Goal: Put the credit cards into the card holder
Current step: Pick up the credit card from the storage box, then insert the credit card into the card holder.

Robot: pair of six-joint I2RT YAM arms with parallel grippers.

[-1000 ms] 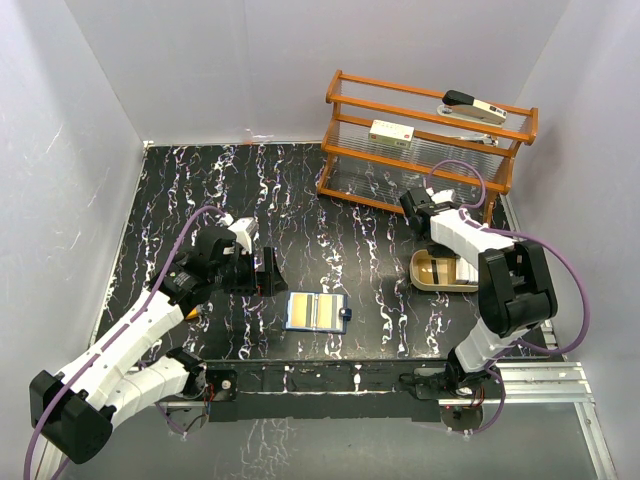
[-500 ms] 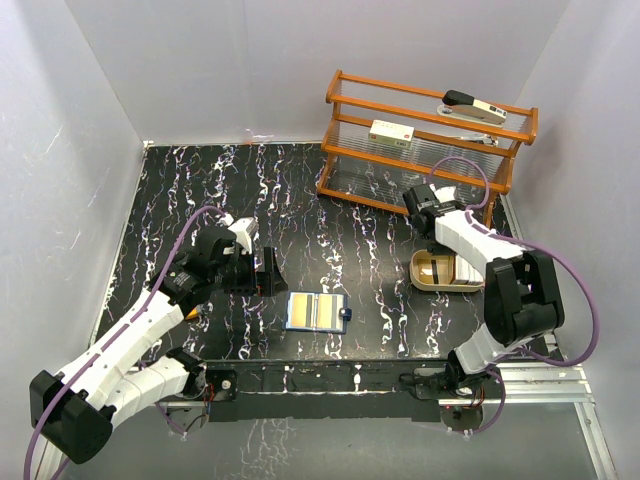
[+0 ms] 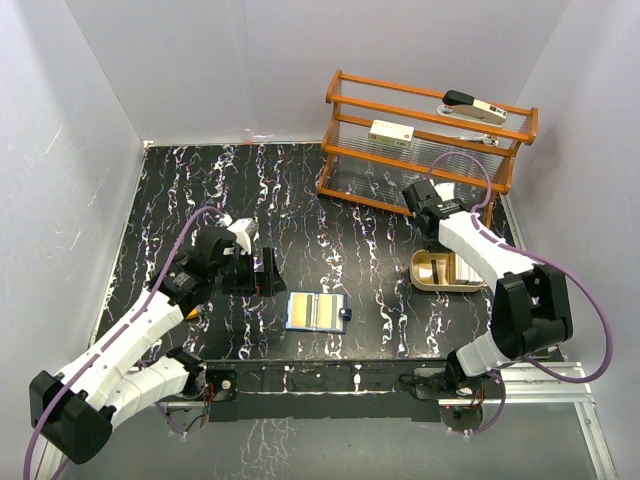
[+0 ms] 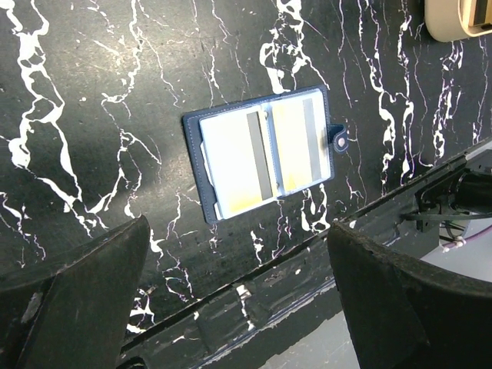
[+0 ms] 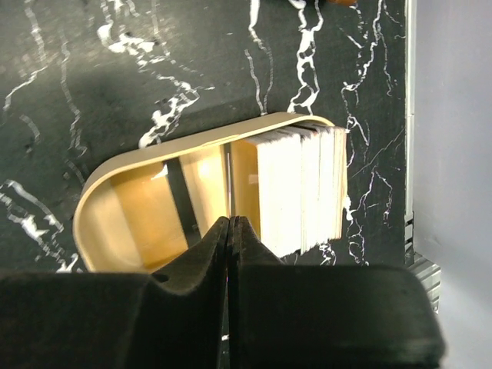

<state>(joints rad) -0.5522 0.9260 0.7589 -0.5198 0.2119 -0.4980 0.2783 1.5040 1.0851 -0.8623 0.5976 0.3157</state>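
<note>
the card holder (image 4: 265, 151) lies open on the surface (image 4: 100, 84), below the released left hand (image 4: 238, 231). the right hand (image 5: 231, 219) is clenched on a card (image 5: 228, 177), seen edge-on, above the tray (image 5: 100, 192) of credit cards (image 5: 300, 188).

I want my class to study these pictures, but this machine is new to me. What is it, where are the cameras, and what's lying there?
Two robot arms stand at a black table. One picture looks down from above; the other two come from cameras on each wrist. The left gripper, open and empty, hovers near the wallet, which lies open with cards in its pockets. The right gripper is shut above a tray holding a stack of cards; whether it pinches one is unclear.
</note>
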